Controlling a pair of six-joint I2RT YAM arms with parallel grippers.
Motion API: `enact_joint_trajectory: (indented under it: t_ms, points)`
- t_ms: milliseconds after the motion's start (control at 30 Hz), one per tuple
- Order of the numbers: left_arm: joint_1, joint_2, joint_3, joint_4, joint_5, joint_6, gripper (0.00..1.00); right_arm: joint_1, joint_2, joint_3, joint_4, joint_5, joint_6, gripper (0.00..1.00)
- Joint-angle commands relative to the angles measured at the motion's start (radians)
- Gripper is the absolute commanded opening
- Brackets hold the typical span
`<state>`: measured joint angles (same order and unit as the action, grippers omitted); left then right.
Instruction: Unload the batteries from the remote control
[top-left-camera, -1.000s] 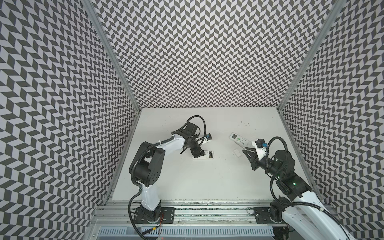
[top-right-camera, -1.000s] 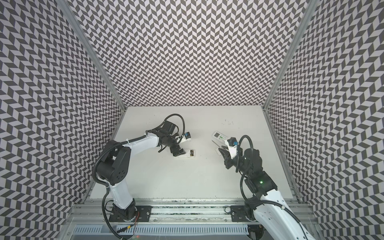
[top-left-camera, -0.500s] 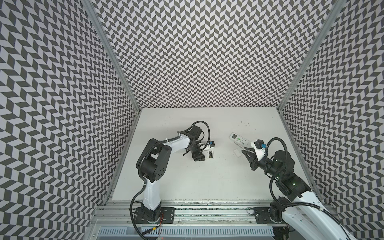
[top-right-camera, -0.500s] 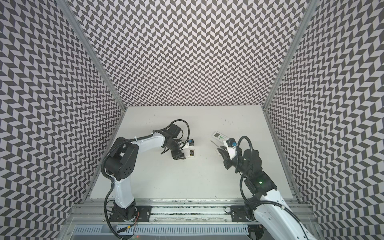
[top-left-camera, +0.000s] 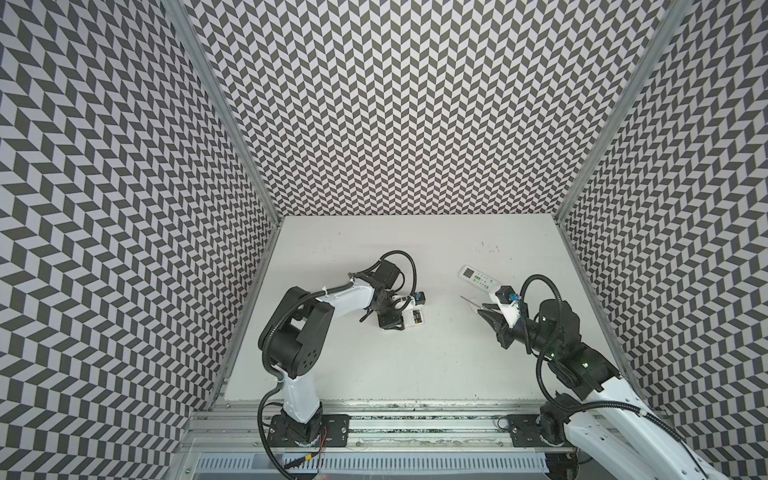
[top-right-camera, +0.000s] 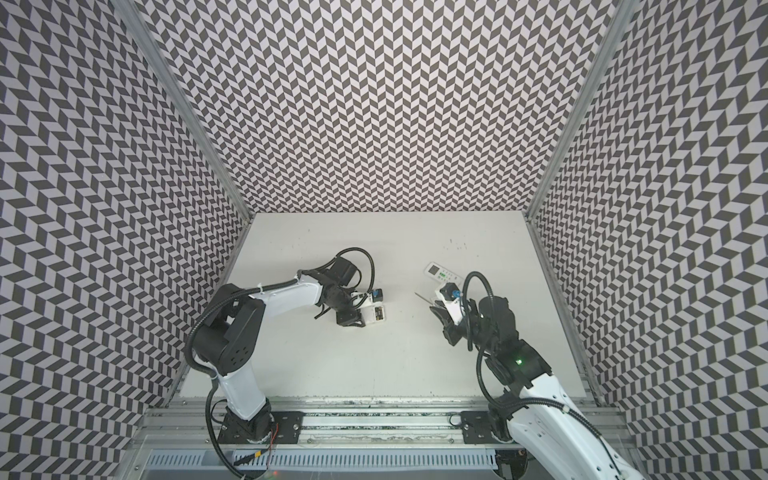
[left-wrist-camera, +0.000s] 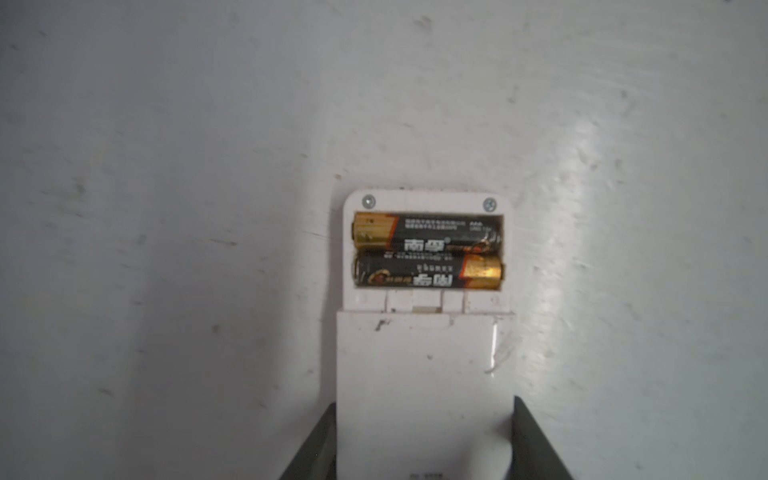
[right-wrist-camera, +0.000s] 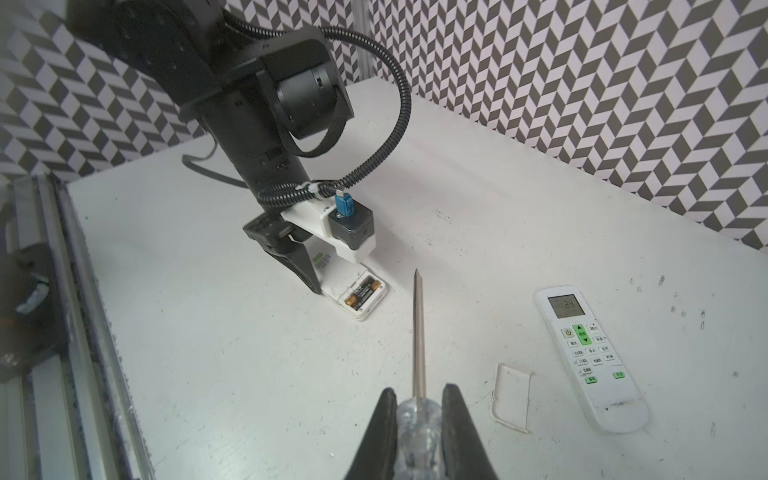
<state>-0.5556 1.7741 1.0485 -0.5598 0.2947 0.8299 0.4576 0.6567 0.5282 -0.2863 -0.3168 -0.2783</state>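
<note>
Remote (left-wrist-camera: 424, 365): back up, open, both batteries (left-wrist-camera: 428, 272) seated (gold ends opposed).
Left gripper (left-wrist-camera: 424, 415): jaws pinching remote's sides.
Right gripper (right-wrist-camera: 417, 399): clamped on screwdriver (right-wrist-camera: 419, 332) handle.

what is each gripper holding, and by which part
Right gripper: screwdriver, by its clear handle. Left gripper: fingers flank the remote at its sides; grip uncertain.

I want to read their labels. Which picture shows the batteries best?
The left wrist view: both batteries lie close up, labels showing. The right wrist view shows them small; in both top views they are a dark speck.
</note>
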Motion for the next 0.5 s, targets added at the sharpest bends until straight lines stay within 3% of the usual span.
enact_joint_trajectory:
  t_ms: [0,167,467]
  points:
    - [-0.044,-0.088,-0.082,-0.021,0.047,0.028,0.4,0.032,0.009,0.053,-0.088,-0.019,-0.172,0.0]
    - [-0.076,-0.156,-0.178,0.022,0.068,0.035,0.38,0.136,0.071,0.075,-0.167,-0.012,-0.282,0.0]
    - [-0.077,-0.234,-0.254,0.044,0.087,0.067,0.35,0.304,0.265,0.114,-0.2,-0.046,-0.324,0.0]
